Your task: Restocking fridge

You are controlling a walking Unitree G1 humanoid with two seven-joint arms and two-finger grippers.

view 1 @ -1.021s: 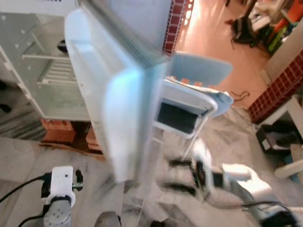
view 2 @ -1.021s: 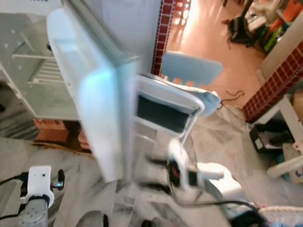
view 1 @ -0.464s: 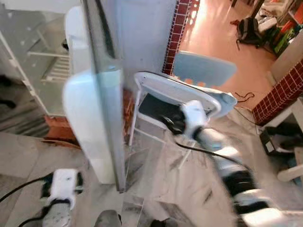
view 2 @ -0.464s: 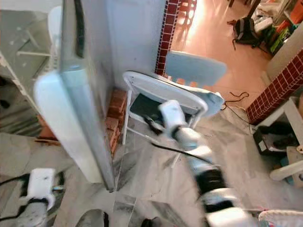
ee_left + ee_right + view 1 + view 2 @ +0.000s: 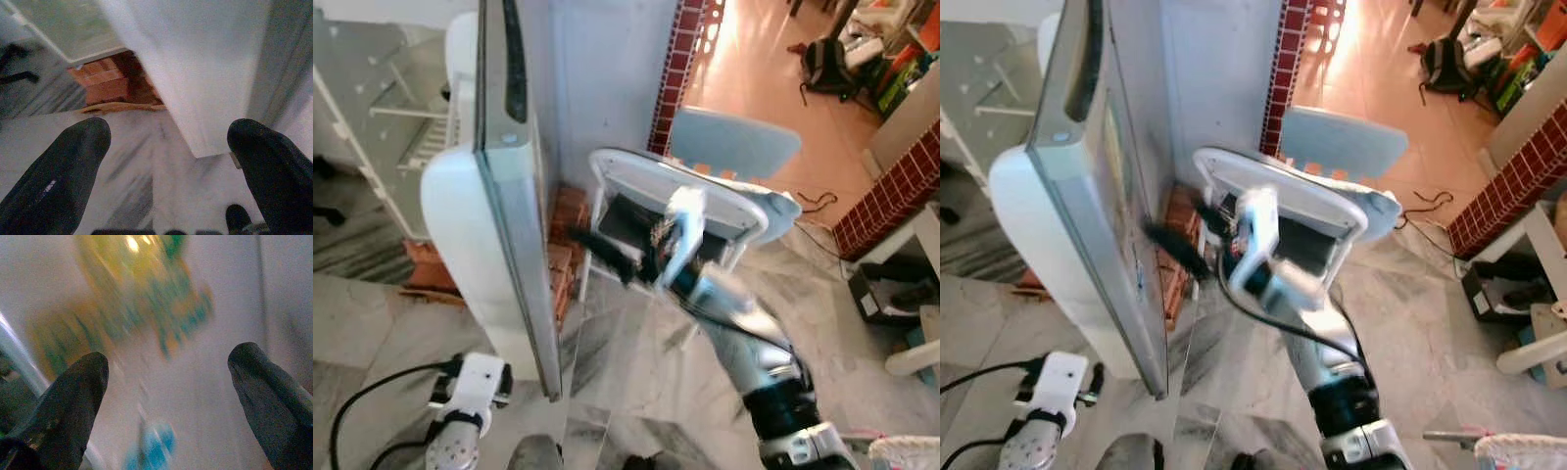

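Two black fingers of the right gripper (image 5: 1173,250) reach out close to the outer face of the open fridge door (image 5: 1111,186). They are spread wide apart and hold nothing. The right wrist view shows blurry yellow, green and blue stickers (image 5: 146,308) on that face. The left gripper (image 5: 166,181) hangs low over the marble floor (image 5: 137,161), open wide and holding nothing. Behind the door stands a white folding chair (image 5: 705,201).
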